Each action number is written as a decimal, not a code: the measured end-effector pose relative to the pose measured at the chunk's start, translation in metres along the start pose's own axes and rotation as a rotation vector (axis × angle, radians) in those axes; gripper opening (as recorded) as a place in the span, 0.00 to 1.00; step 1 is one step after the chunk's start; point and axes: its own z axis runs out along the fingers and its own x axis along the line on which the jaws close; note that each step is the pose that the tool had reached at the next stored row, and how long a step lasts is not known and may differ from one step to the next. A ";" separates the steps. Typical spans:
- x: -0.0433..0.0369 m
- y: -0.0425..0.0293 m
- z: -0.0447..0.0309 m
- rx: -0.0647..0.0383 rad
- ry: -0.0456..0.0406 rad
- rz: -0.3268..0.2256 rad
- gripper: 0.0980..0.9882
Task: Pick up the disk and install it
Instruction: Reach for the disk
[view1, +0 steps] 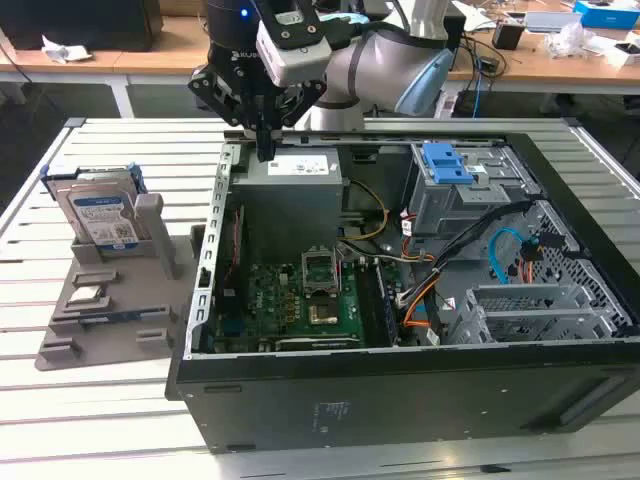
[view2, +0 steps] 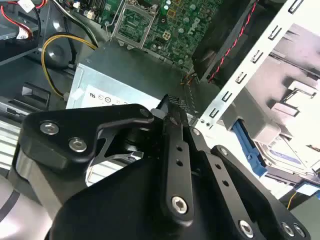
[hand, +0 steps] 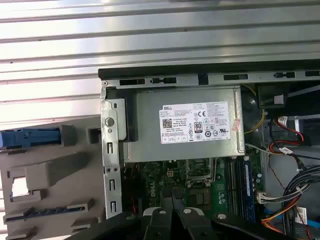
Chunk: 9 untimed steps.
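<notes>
Exterior view puts the disk (view1: 100, 213) upright in the grey stand (view1: 105, 300) at nine o'clock of the computer case (view1: 400, 390), well apart from our gripper (view1: 266, 148), pinched together and empty above the power supply (view1: 300, 195); we judge it stiff, hefty, shock-sensitive, best gripped across its flat faces.

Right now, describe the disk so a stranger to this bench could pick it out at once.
Find the open black computer case on the slatted table; on the exterior view's left of it sits a grey plastic stand. The disk stands on edge in that stand's far end. It alone is silver metal with a blue-and-white label and blue rails at its edges.
</notes>
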 end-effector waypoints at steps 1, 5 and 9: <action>0.0019 -0.0001 0.0000 0.000 -0.0001 0.000 0.01; 0.0170 -0.0013 -0.0004 0.000 0.0000 0.000 0.01; 0.0348 -0.0026 -0.0010 0.000 0.0001 0.000 0.01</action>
